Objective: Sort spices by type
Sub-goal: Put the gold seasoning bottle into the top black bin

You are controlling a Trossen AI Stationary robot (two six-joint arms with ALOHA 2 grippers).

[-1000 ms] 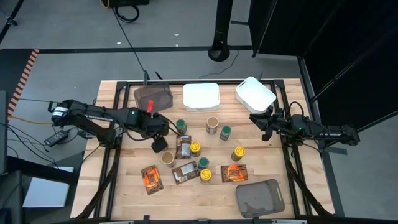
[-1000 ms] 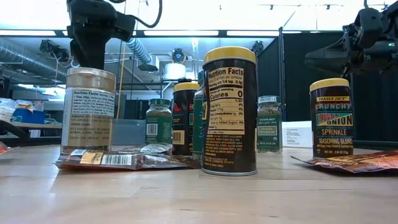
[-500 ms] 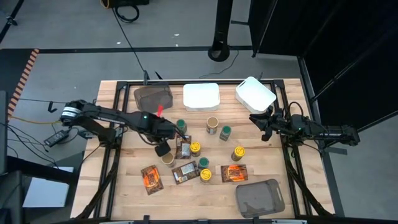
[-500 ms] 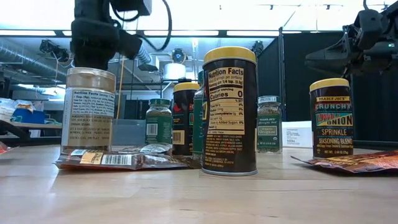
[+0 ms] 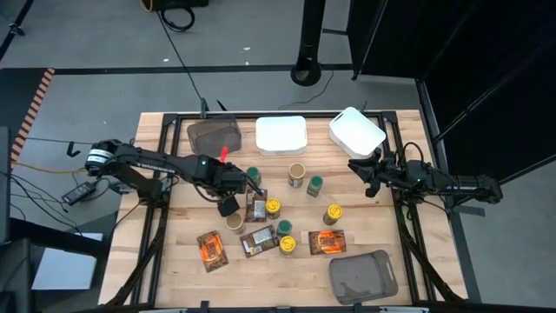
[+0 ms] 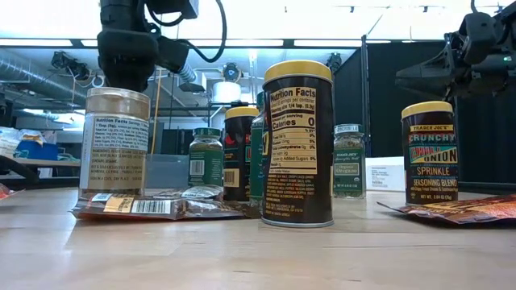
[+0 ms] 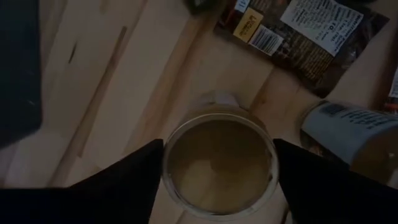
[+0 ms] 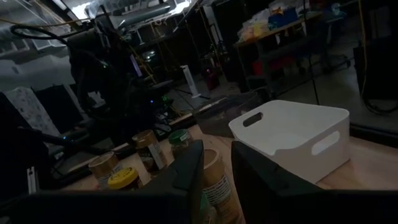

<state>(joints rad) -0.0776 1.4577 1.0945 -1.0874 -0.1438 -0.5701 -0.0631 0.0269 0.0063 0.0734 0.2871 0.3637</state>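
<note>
A jar with a tan lid (image 5: 234, 222) stands upright on the wood near the table's left middle; in the low view the tan-lidded jar (image 6: 117, 145) is the nearest one on the left. My left gripper (image 5: 228, 207) hangs open right over another tan-lidded jar just behind it, pointing down. In the left wrist view my left gripper (image 7: 217, 144) has a dark finger on either side of the lid (image 7: 217, 165). More jars (image 5: 273, 206) with yellow, green and tan lids stand around, with brown packets (image 5: 259, 241) and orange packets (image 5: 327, 242) lying flat. My right gripper (image 5: 358, 174) waits at the right edge, open by a narrow gap.
Two white trays (image 5: 281, 135) (image 5: 356, 130) sit along the far edge, one brown-grey bin (image 5: 214, 135) at the far left and another (image 5: 363, 276) near the front right. A brown packet (image 5: 255, 206) and a yellow-lidded jar crowd the right side of the tan-lidded jar.
My left gripper has moved a short way down and now hangs over a tan-lidded jar; the arm behind it has swung with it. The jars and packets have stayed where they were.
</note>
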